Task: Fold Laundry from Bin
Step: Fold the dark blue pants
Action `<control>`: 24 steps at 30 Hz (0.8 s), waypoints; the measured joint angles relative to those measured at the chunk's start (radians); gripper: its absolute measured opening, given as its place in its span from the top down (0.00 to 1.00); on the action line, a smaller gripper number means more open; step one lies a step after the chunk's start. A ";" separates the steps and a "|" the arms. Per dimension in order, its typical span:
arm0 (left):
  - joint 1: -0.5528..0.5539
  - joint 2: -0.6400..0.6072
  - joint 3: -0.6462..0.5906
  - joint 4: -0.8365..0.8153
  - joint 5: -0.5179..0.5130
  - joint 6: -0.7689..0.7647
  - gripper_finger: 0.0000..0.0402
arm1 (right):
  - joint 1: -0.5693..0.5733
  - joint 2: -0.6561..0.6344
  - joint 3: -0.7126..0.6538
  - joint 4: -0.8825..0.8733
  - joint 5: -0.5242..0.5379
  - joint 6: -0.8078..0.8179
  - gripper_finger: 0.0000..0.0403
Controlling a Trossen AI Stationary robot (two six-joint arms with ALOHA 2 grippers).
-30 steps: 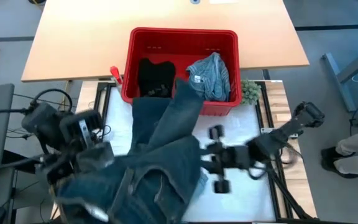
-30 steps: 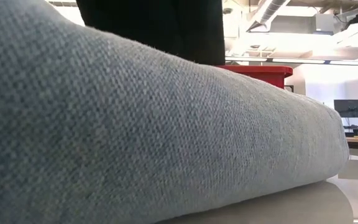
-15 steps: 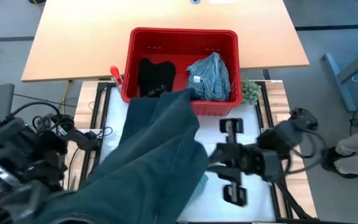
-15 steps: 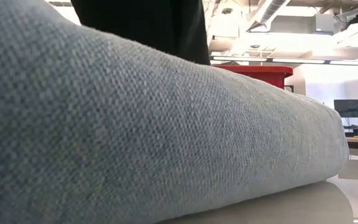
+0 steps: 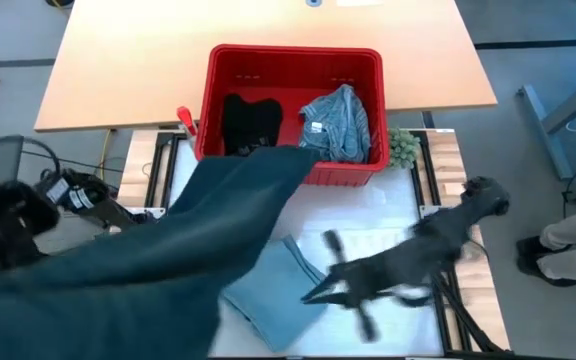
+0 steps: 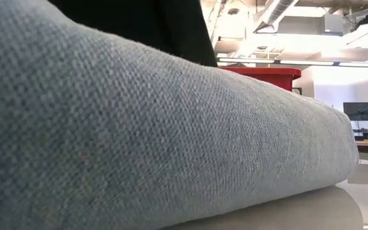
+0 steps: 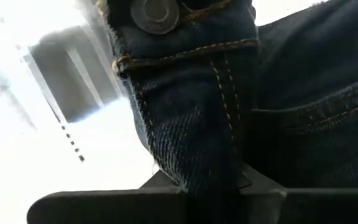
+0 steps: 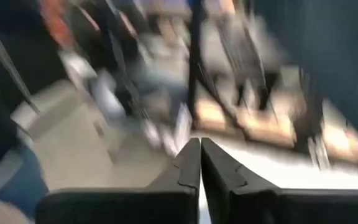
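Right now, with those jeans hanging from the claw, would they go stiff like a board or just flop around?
Probably floppy: the jeans drape from the left claw in a long sagging sheet whose far end reaches the red bin. Likely fairly heavy for cloth, given the thick stitched denim and metal button. They should not slip easily; the claw is shut on the fabric by the waistband.

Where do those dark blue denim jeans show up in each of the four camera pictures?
High view: the dark blue denim jeans sweep from the red plastic bin toward the lower left.
Low view: cannot tell; a dark shape hangs at the top behind a light blue-grey garment.
Left wrist view: waistband and metal button fill the picture, clamped in the left gripper.
Right wrist view: dark blue cloth at the upper right, probably them.
Shared landmark: the bin, in high and low views.
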 joint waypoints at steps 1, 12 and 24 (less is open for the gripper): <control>-0.004 -0.008 0.002 0.014 0.026 -0.059 0.98 | -0.019 0.034 -0.002 -0.035 0.002 0.022 0.93; -0.158 0.007 -0.001 0.033 0.149 -0.328 0.98 | -0.291 0.382 -0.003 0.622 -0.065 -0.111 0.93; -0.345 0.040 0.006 -0.009 0.057 -0.169 0.98 | -0.252 0.608 0.218 1.363 0.219 -0.919 0.95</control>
